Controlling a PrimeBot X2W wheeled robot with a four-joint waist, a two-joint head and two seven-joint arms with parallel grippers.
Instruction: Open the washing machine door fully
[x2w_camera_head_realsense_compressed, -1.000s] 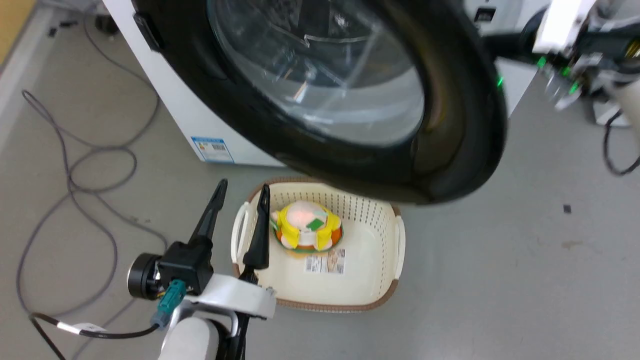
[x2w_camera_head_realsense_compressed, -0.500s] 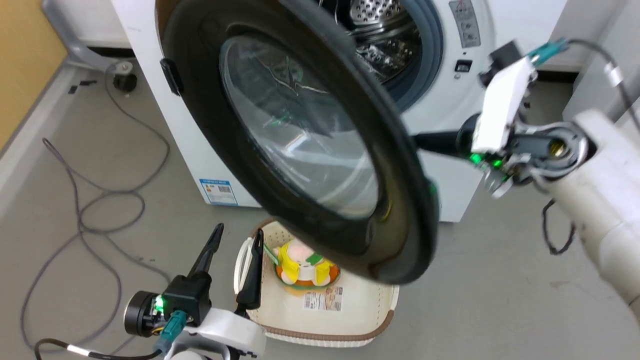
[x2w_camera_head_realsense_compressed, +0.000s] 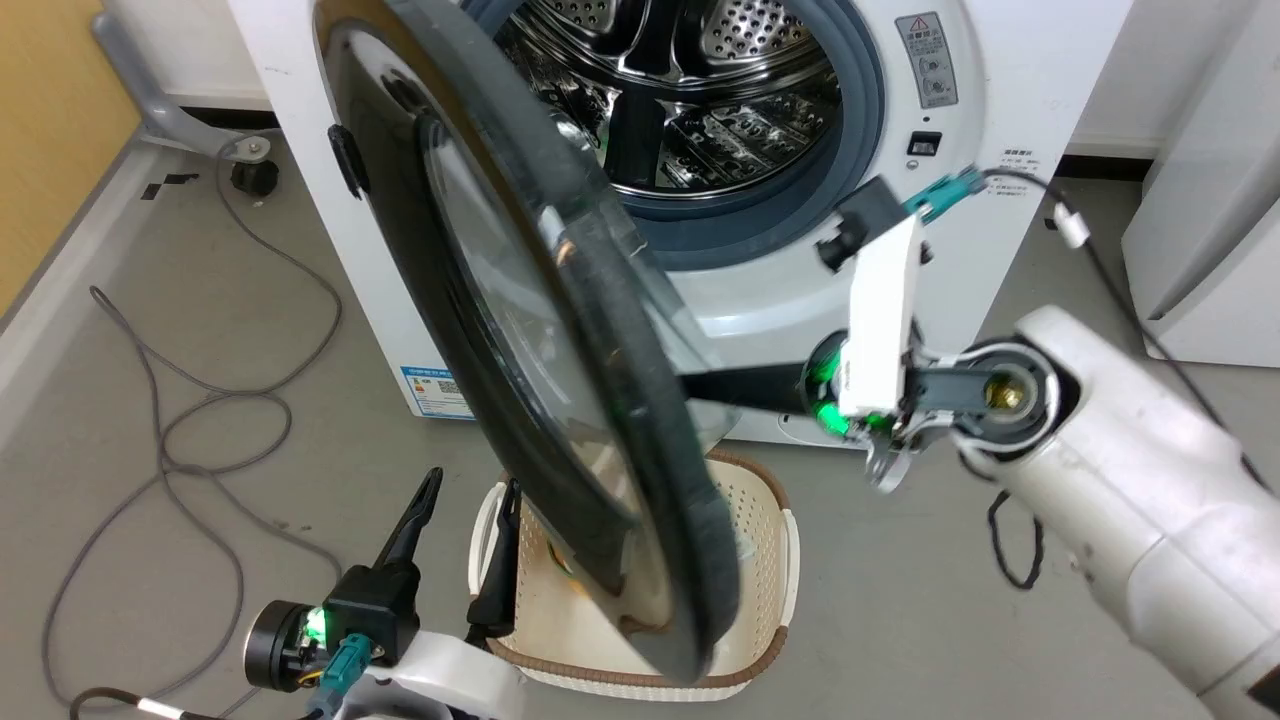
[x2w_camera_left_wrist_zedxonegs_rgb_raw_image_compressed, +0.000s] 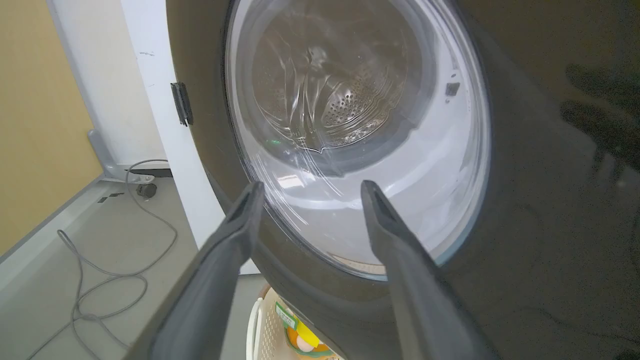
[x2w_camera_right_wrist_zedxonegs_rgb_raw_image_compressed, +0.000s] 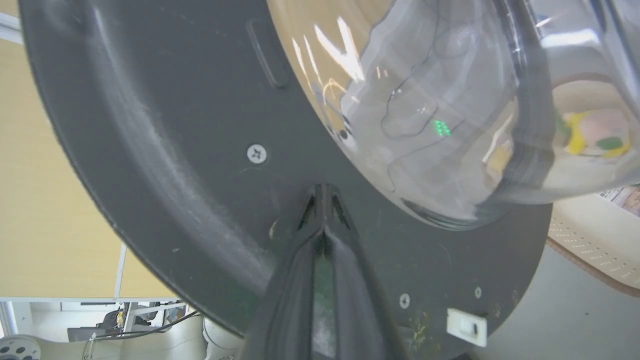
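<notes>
Pressing the door (x2w_camera_head_realsense_compressed: 520, 380) from behind
Touches it with the right gripper (x2w_camera_right_wrist_zedxonegs_rgb_raw_image_compressed: 324, 189), fingers squeezed together (nothing clasped); holds the left gripper (x2w_camera_left_wrist_zedxonegs_rgb_raw_image_compressed: 309, 187) spread wide, empty.

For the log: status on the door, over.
Left gripper open. Right gripper shut against back of door. Door partway open. Basket below its edge.

The large round black glass-centred door (x2w_camera_head_realsense_compressed: 470, 360) and the white front-loading machine (x2w_camera_head_realsense_compressed: 1000, 100) are viewed from above by the head camera, directed forward and down. The door's glossy front is faced from low down by the left wrist camera; its matte back, at very close range, by the right. Door and cream perforated plastic basket (x2w_camera_head_realsense_compressed: 762, 520) are shared by all views.
</notes>
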